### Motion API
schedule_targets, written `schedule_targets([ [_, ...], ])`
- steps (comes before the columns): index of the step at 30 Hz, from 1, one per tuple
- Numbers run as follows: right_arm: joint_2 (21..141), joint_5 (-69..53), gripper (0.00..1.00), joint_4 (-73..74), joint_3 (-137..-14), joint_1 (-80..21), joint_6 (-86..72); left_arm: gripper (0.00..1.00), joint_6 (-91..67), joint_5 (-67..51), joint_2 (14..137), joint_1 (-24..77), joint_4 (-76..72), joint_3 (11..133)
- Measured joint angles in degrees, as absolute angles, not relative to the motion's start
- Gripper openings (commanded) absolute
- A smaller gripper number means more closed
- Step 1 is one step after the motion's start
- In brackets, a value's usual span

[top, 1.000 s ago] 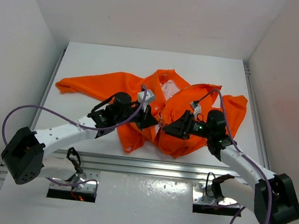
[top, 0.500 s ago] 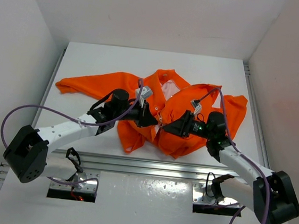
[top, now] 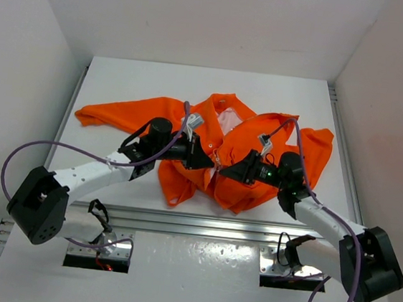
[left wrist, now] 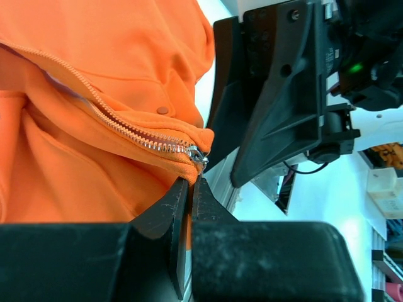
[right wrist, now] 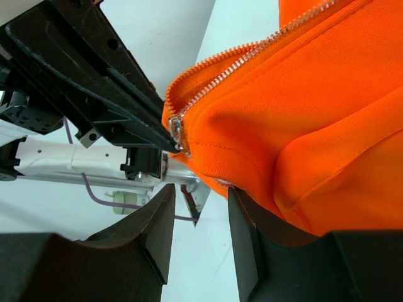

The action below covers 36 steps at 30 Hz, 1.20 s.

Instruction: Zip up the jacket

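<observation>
jacket (top: pixel 253 138) crumpled mid-frame on tabletop (top: pixel 122 85). left fingers (left wrist: pixel 167 214) pinched shut on hem (left wrist: pixel 182 165); right fingers (right wrist: pixel 145 233) part open, gripping nothing, just below zipper end (right wrist: pixel 177 133). risk: pinching fabric instead, halves misaligned.

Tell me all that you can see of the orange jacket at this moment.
The jacket is bright orange soft cloth, lying crumpled on the white table, one sleeve stretched to the left. Its front is open, showing pale lining. The metal zipper's halves meet in the slider at the bottom, but it is not zipped up. The left gripper pinches the bottom end of the zipper; the right gripper, jaws apart, is beside it.
</observation>
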<state>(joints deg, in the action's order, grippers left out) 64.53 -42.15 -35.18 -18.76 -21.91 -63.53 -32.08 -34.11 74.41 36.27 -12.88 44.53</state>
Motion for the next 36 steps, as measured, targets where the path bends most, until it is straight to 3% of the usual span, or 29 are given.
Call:
schedule_targets([
  [21,66.94,-41.98,0.34,-37.76,-21.87,-21.96,-62.0,0.0,-39.18,-37.98,76.18,34.94,-18.65,44.53],
  [32,66.85,-42.04,0.18,-38.54,-21.89,-21.96,-61.89,0.0,-42.37,-39.59,77.58,33.36,-20.53,44.53],
  [36,66.39,-42.04,0.01,-38.59,-21.89,-21.96,-61.93,0.0,-42.09,-39.66,77.58,33.15,-20.45,44.53],
])
